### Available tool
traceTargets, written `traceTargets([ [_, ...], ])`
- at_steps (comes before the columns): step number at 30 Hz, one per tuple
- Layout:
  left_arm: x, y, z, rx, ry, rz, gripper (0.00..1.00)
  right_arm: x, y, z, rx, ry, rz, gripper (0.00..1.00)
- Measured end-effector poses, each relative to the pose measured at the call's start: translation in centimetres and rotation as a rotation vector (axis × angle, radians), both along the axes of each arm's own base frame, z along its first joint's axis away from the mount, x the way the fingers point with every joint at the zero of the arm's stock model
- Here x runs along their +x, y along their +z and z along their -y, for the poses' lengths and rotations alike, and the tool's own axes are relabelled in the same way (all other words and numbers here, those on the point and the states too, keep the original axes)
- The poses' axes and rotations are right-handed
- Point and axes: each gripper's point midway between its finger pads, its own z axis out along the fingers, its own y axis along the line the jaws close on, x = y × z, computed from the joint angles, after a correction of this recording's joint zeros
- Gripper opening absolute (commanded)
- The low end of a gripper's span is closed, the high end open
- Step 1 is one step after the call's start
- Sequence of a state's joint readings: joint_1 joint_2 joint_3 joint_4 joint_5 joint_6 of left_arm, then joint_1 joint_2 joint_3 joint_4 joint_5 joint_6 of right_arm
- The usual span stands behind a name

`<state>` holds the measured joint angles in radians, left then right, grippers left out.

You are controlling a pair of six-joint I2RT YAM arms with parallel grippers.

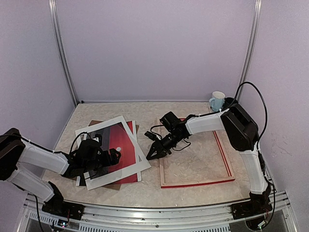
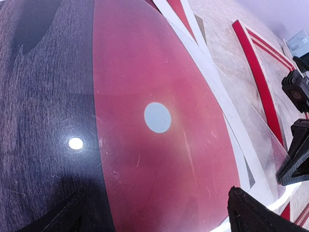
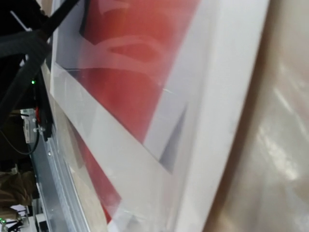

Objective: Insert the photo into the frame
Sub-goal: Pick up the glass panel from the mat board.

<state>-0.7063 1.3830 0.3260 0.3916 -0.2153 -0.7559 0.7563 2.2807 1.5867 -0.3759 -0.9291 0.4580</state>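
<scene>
The photo lies left of the frame, under the released left end effector, the nearer one; the clenched right end effector sits between them

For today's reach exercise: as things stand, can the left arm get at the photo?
Probably yes. The left gripper hangs open directly over the photo, whose red middle shows through the opening of the white mat. The mat covers some of the photo's edges, so gripping one looks harder.

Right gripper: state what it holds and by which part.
Right gripper, shut, apparently pinches the clear sheet by its edge nearest the frame; the contact itself is hidden.
</scene>
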Motion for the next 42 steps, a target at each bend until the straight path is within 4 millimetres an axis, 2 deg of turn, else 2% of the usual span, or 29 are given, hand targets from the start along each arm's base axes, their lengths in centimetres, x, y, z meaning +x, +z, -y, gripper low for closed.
traceTargets([
  [3,-0.1,0.0,0.1,-0.001,-0.003,0.000,0.99,-0.2,-0.2,0.1,-0.005,0.000,-0.010,0.00],
  [9,-0.1,0.1,0.1,-0.005,-0.003,-0.001,0.99,-0.4,-0.4,0.2,-0.003,-0.001,-0.022,0.00],
  [15,-1.1,0.7,0.1,-0.003,-0.018,-0.013,0.99,-0.7,-1.1,0.9,-0.003,-0.023,-0.051,0.00],
  [18,-1.3,2.5,-0.1,-0.023,-0.019,0.024,0.99,-0.9,-0.8,1.3,0.003,-0.035,-0.057,0.00],
  [25,-1.1,9.3,-1.1,-0.114,0.007,0.207,0.99,-1.0,2.3,1.9,0.055,-0.064,-0.013,0.00],
  [27,-1.2,10.0,-1.4,-0.121,0.015,0.228,0.99,-1.0,3.1,2.1,0.068,-0.073,0.006,0.00],
  [33,-1.4,9.2,-2.0,-0.082,0.031,0.205,0.99,-1.3,4.9,3.6,0.087,-0.120,0.043,0.00],
  [42,-1.5,8.4,-2.4,-0.051,0.041,0.184,0.99,-2.6,5.5,7.8,0.050,-0.240,0.088,0.00],
])
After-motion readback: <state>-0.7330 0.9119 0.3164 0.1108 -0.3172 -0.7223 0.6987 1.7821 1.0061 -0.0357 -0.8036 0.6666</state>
